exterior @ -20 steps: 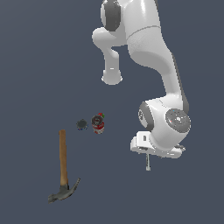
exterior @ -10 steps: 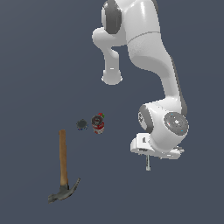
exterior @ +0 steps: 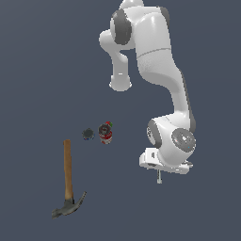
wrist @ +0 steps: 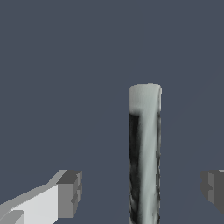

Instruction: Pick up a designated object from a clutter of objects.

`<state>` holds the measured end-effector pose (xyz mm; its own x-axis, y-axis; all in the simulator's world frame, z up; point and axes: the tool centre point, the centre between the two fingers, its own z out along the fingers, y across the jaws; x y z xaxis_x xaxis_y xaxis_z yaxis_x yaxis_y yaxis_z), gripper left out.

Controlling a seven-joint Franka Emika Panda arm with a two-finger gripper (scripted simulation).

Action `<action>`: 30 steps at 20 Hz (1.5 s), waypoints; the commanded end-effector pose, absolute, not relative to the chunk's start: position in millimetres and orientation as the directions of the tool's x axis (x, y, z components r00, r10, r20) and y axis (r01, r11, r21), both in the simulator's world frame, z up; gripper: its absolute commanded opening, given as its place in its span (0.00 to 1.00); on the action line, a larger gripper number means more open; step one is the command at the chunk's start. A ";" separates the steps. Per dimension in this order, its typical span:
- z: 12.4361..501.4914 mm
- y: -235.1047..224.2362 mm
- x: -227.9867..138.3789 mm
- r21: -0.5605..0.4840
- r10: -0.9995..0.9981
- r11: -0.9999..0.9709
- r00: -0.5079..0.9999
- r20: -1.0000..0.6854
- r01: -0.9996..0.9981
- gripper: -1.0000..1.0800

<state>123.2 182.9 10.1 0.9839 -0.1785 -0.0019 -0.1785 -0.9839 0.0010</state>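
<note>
The designated object, a slim white marker [wrist: 145,153] with a dark streak along it, stands between my gripper's [wrist: 141,189] two fingers in the wrist view. The jaws are wide apart, with a gap on each side of the marker: one finger [wrist: 70,192] on one side, the other finger [wrist: 213,186] on the other. The gripper is open and neither pad touches the marker. In the exterior view the marker [exterior: 159,178] pokes out just beneath the arm's white hand [exterior: 164,162], which hides the fingers. The rest of the clutter lies toward the exterior view's left.
A wooden-handled claw hammer [exterior: 68,179] lies at the exterior view's lower left. A small red-and-white can [exterior: 106,133] and a tiny dark round piece [exterior: 88,134] sit side by side above it, well apart from the hand. The floor is plain dark grey.
</note>
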 end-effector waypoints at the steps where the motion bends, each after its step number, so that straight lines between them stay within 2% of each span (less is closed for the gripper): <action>1: 9.7 183.2 124.5 0.000 -0.179 -0.984 0.984 0.000 -0.179 0.96; 2: 9.7 183.2 124.5 0.000 -0.179 -0.984 0.984 0.000 -0.179 0.00; 18: 14.4 181.5 121.2 0.000 -0.179 -0.984 0.984 0.000 -0.179 0.00; 30: 55.1 166.7 92.8 0.000 -0.179 -0.984 0.984 0.000 -0.179 0.00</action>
